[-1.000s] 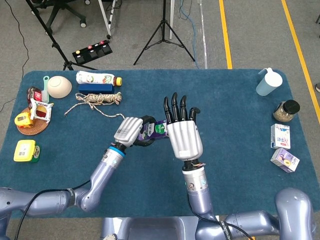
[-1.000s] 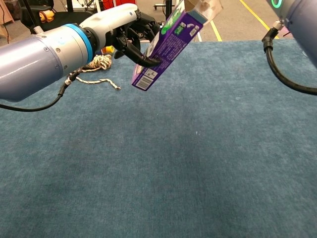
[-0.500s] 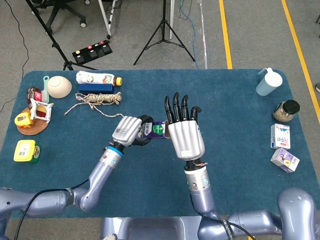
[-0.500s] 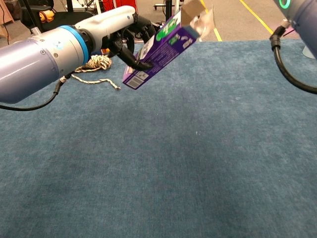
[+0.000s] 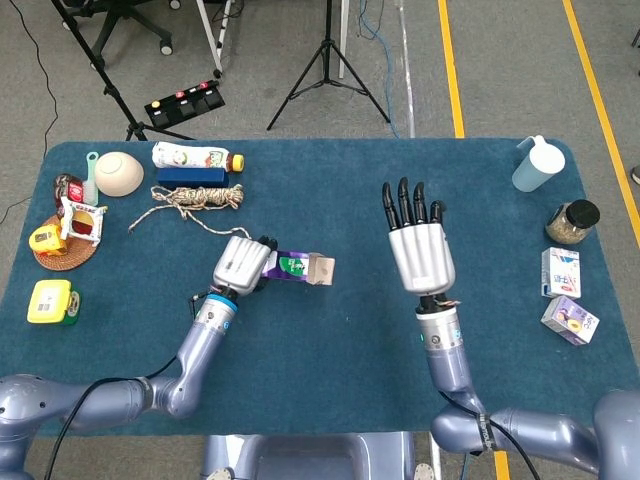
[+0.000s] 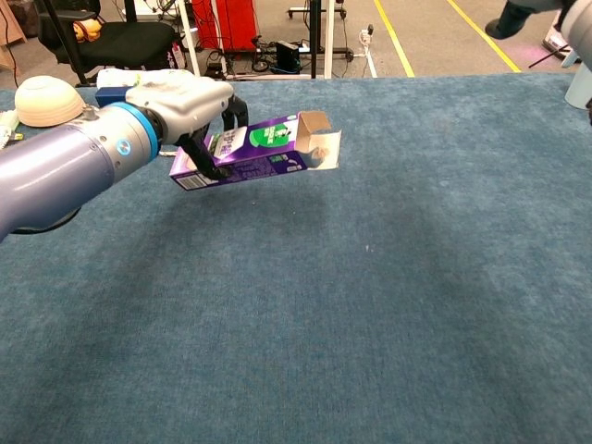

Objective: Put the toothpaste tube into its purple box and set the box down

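Observation:
My left hand (image 5: 240, 265) (image 6: 190, 102) grips the purple toothpaste box (image 5: 297, 268) (image 6: 254, 153) near its closed end. The box lies nearly level just above the blue table (image 5: 320, 330), its open end with loose flaps pointing right. The toothpaste tube itself does not show; something pale shows inside the open mouth. My right hand (image 5: 420, 245) is raised to the right of the box, well apart from it, fingers straight and spread, holding nothing. In the chest view only a dark finger and part of the pale shell of my right hand (image 6: 518, 17) show at the top right corner.
At the back left lie a rope (image 5: 195, 197), a bottle (image 5: 195, 157), a bowl (image 5: 118, 173) and small items on a mat (image 5: 65, 235). A yellow block (image 5: 50, 301) sits near the left edge. A cup (image 5: 531, 165), jar (image 5: 572, 222) and two small cartons (image 5: 562, 272) stand at the right.
My left hand lowered the box from a steep tilt to nearly level and shifted it left. My right hand drew away from the box's open end to the right.

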`<state>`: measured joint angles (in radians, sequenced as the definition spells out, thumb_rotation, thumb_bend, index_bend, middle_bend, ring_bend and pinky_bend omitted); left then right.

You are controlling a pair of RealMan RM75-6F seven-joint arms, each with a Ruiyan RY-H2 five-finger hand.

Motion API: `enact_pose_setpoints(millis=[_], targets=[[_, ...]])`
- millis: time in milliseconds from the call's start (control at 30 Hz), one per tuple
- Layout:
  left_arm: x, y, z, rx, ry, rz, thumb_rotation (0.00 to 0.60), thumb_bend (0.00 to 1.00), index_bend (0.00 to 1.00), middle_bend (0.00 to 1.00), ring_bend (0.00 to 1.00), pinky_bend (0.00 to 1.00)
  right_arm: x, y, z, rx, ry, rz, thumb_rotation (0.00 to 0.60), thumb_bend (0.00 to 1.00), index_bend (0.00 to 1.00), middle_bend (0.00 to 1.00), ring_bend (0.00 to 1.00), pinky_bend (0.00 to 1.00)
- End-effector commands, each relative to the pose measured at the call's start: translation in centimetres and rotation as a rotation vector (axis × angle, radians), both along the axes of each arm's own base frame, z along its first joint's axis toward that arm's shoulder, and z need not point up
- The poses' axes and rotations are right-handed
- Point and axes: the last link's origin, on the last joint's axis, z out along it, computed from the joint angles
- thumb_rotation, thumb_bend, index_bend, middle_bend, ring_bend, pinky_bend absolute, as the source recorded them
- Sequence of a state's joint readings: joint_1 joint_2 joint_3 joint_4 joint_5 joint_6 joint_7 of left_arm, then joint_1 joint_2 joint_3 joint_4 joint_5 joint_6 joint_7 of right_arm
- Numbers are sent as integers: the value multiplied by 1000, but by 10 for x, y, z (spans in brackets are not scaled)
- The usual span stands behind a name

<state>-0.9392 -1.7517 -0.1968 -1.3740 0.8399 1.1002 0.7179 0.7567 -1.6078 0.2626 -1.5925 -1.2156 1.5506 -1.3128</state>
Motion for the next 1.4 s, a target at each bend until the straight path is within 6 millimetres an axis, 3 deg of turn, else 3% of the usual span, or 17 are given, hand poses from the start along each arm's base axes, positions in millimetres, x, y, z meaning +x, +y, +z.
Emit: enact_pose_setpoints(millis=[33,133,167,233,533,633,967,1033,1167,1233,1400], targets=[[-1,0,-7,-13,9,15,600,313,461,431,402,658,-16,-4,-1,12,5,-28,600,217,76,158,197,384],[2,-1,-8,-11,-5,14,600,286,106,157,228,531,-23,-6,0,15,-5,-34,600,218,76,158,197,379],[4,-1,-7,-7,-14,9,600,279,37,88,188,501,-25,-7,0,15,-8,-36,600,217,76,158,197,378],[8,-2,-3,1,-39,-6,600,267,0,18,142,465,-27,-7,2,16,-17,-39,600,217,76,158,197,372],[12,-7,22,9,-137,-22,600,181,0,0,82,410,-43,-5,7,38,-77,-56,600,217,76,158,197,354],[9,-10,39,28,-188,-50,600,166,0,0,64,382,-51,-2,12,52,-116,-49,600,215,76,157,197,347],[-51,-25,119,148,-237,-8,600,61,0,0,0,287,-102,-10,28,167,-295,93,600,22,95,127,160,248],[-67,-38,142,168,-261,6,600,61,0,0,0,282,-121,-15,35,177,-324,75,600,4,100,120,153,225],[-85,-57,164,170,-268,34,600,61,0,0,0,279,-142,-18,43,194,-396,35,600,0,116,115,138,210],[-106,-82,183,180,-272,87,600,61,0,0,0,278,-159,-12,54,215,-501,-6,600,0,118,108,122,198],[-136,-124,201,180,-299,128,600,60,0,0,0,275,-172,16,76,258,-627,-29,600,0,119,104,108,187]])
